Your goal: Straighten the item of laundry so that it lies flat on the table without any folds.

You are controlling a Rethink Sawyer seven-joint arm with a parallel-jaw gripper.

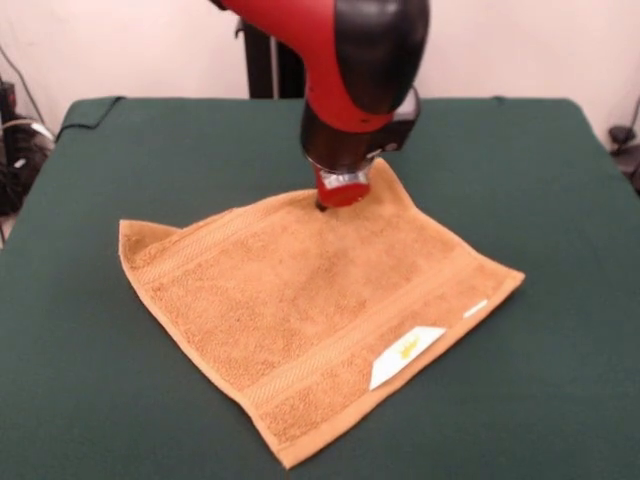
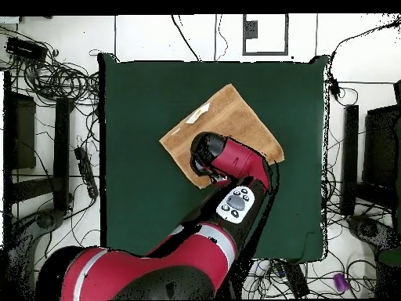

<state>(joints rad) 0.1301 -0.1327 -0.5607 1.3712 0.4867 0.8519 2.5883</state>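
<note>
1 towel (image 1: 300, 310) lies under the gripper (image 1: 340, 195); its opening cannot be told.

Orange-tan towel (image 1: 300, 310) lies spread on the green table (image 1: 560, 200), far corner raised, label up.

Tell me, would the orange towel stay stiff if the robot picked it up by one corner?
Probably not. The towel looks like soft terry and one corner curls up by the pincer, so it would likely droop. It seems light and thin.
</note>
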